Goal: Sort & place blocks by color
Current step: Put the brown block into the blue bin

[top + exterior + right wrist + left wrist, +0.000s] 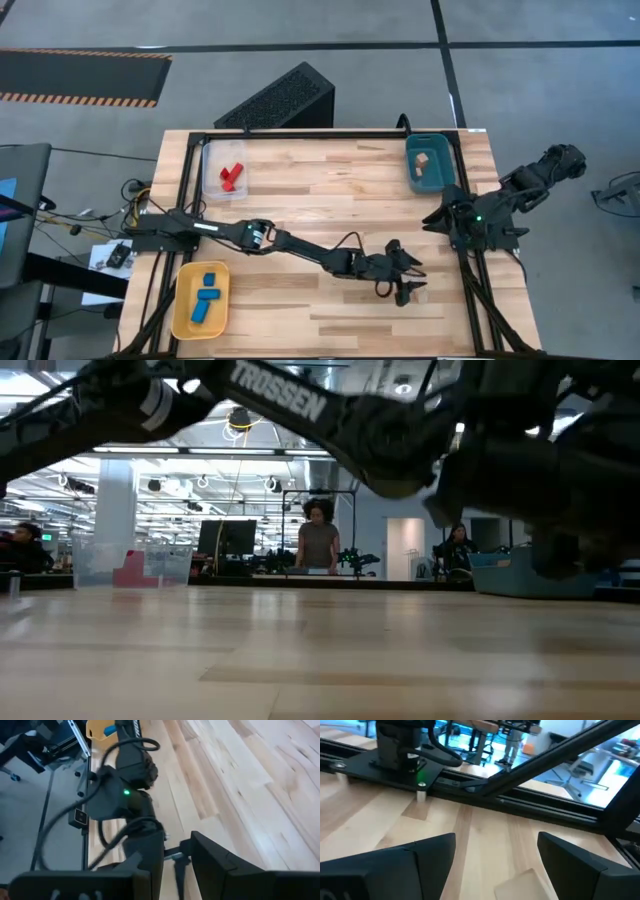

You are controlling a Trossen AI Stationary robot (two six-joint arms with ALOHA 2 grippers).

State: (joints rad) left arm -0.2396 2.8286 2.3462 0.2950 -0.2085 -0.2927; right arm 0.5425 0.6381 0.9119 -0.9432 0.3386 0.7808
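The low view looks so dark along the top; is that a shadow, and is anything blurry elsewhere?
Low view: no shadow; a dark robot arm close to the lens, soft-edged, fills the top. Left wrist view: the left gripper, open over a pale wood block, is blurred. High view: evenly lit table.

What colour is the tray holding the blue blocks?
Yellow tray, clearest in the high view.

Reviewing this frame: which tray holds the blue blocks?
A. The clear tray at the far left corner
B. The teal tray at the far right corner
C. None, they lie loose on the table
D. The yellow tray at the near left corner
D. In the high view three blue blocks lie in the yellow tray at the table's near left, while the clear tray holds red blocks.
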